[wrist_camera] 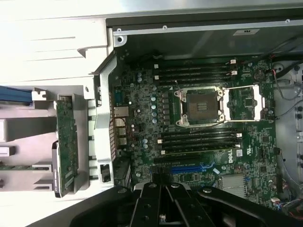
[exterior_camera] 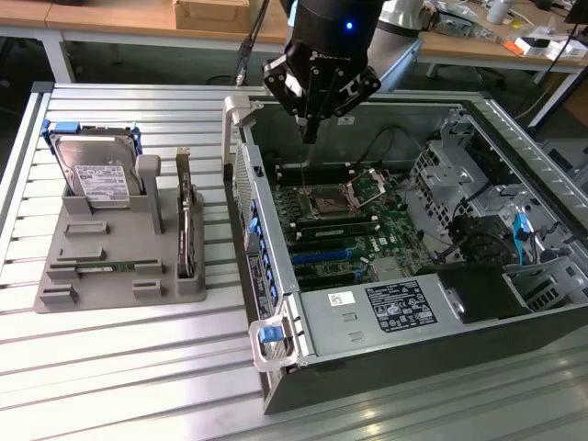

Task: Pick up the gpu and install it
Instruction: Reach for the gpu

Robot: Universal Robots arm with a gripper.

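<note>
Over at the exterior view's left, the thin dark flat gpu (exterior_camera: pixel 186 225) with its metal bracket stands on edge in a matte grey plastic holder (exterior_camera: pixel 92 262). The black gripper (exterior_camera: pixel 310 130) hangs pointing down, closed and empty, above the green motherboard (exterior_camera: pixel 367 234) inside the open grey steel computer case (exterior_camera: pixel 367 360).

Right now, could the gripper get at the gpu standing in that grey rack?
Probably yes. The gpu stands on edge in the grey rack beside the computer case, with nothing over its top edge. The gripper hangs shut above the open case, holding nothing.
</note>
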